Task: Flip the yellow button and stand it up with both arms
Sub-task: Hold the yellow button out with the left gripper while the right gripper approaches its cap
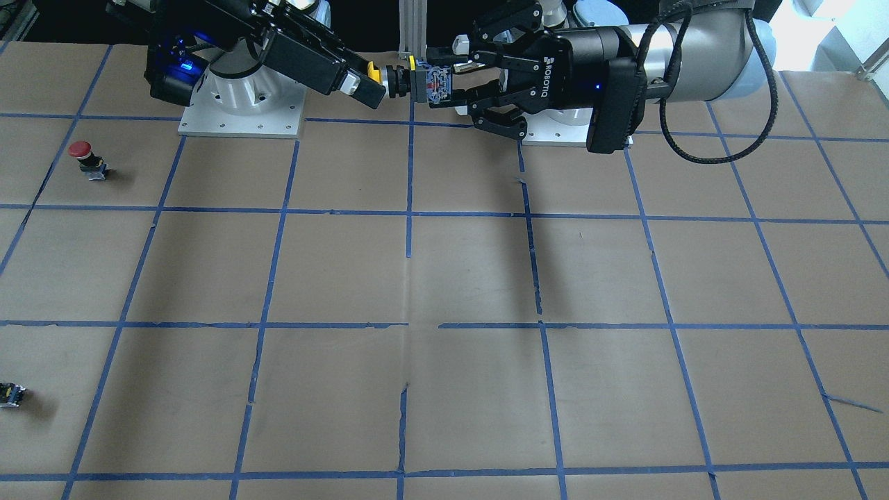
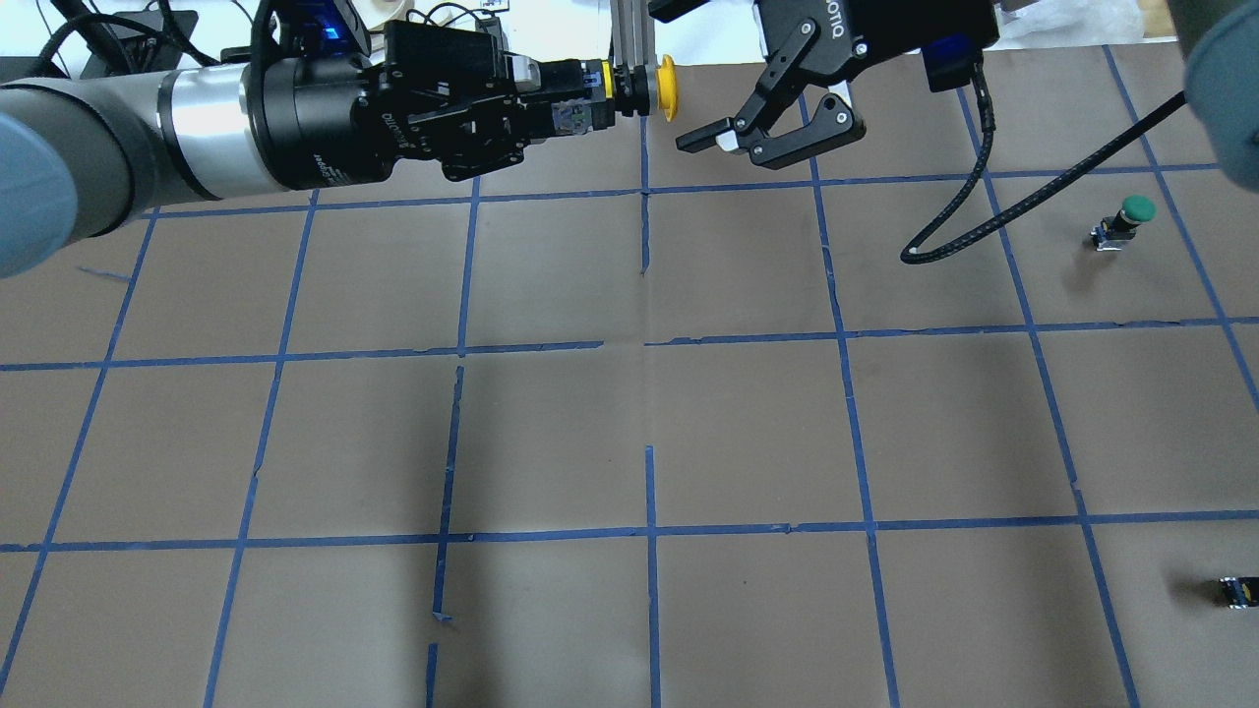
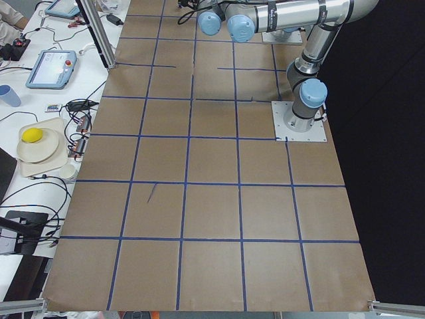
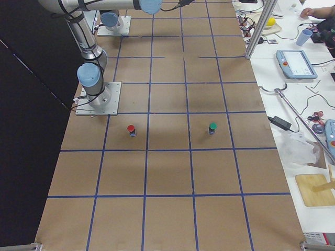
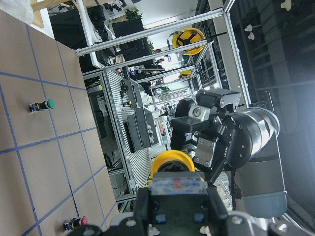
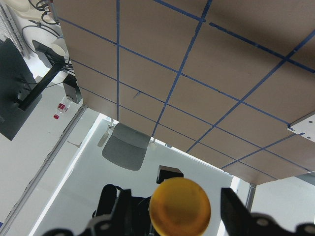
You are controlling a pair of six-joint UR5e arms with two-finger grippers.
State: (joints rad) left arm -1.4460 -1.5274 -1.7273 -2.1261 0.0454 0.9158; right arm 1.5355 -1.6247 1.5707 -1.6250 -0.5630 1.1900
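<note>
My left gripper [image 2: 582,98] is shut on the black body of the yellow button [image 2: 667,87] and holds it level, high above the table's far side, cap towards the right gripper. In the front view the button's body [image 1: 432,84] sits between the left fingers. My right gripper [image 2: 703,103] is open, close to the cap. In the right wrist view the yellow cap [image 6: 180,207] shows between its spread fingers [image 6: 235,212]. The left wrist view shows the cap [image 5: 173,162] with the right gripper just beyond it.
A red-capped button [image 1: 84,158] and a green-capped button [image 2: 1129,214] stand on the brown paper on the robot's right side. In the top view only the red one's body shows, at the right edge. Both arm bases [image 1: 241,104] are bolted at the robot's side.
</note>
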